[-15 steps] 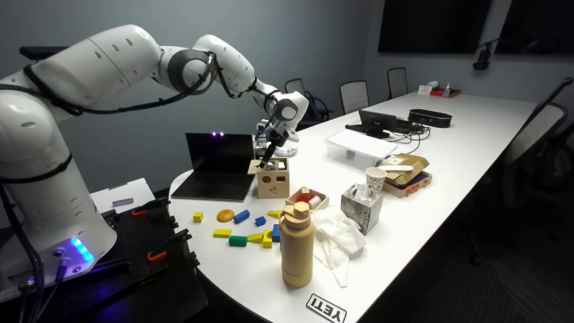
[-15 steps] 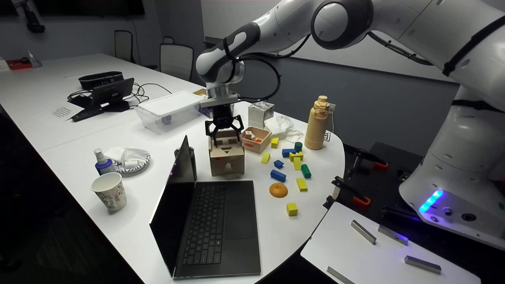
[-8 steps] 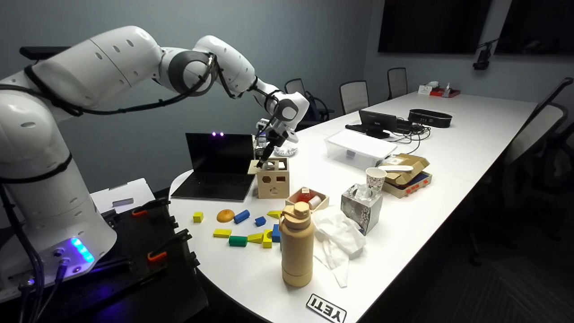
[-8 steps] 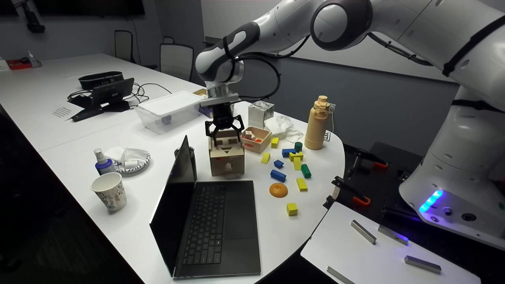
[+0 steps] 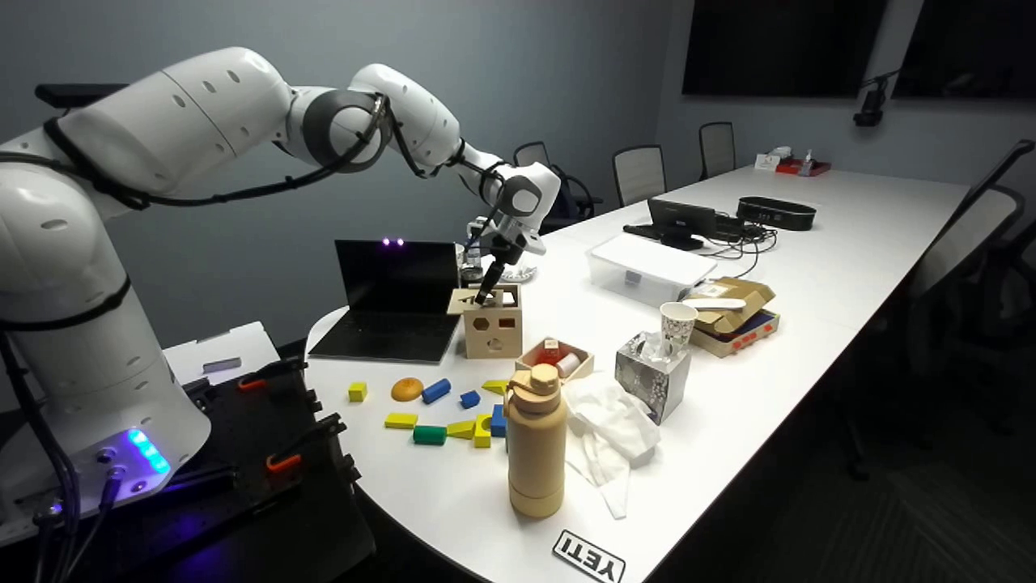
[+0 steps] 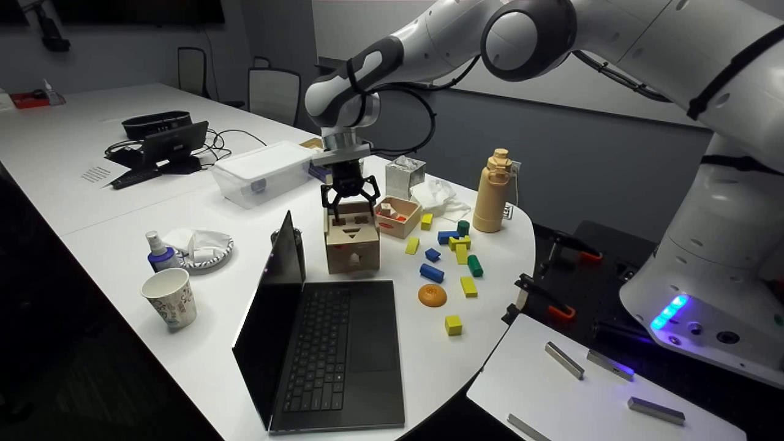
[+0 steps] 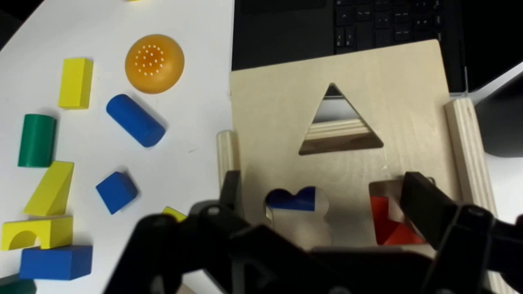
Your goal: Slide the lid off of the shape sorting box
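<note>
A thin wooden lid (image 7: pixel 278 118), probably light, stiff and smooth, juts partway off the top of the shape box (image 5: pixel 494 333), the end effector (image 7: pixel 323 183) spread wide over it, the lid's 3 visible cut-out rims likely the best hold.

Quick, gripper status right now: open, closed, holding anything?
Gripper: open, spread wide at the lid, with nothing seen held; whether it touches the lid cannot be told.
</note>
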Controlling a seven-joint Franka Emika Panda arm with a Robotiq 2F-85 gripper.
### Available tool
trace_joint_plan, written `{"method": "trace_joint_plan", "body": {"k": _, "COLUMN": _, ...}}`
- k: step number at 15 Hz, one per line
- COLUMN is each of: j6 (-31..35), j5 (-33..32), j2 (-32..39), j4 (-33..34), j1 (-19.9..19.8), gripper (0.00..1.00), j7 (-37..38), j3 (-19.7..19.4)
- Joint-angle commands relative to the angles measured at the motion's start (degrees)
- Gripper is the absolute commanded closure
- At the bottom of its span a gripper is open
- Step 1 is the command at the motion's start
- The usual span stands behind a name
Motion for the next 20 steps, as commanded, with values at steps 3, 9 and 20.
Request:
{"method": "trace_joint_plan", "body": {"k": 3, "j6": -0.3, "j5": -0.9, "j2": 2.1, "j4": 2.4, "j1": 1.6, "gripper": 0.00, "j7": 3.1, "j3": -0.6}}
{"method": "trace_joint_plan", "body": {"k": 9, "j6": -2.2, "j5": 0.6, "j2": 2.1, "j4": 3.2, "j1": 0.4, "gripper": 0.00, "j7": 1.2, "j3": 1.1}}
{"method": "trace_joint_plan", "body": {"k": 20, "j6": -6.5, "j5": 4.0, "j2": 3.1, "j4": 4.0, "j1": -0.7, "gripper": 0.00, "j7": -3.3, "j3": 3.6}}
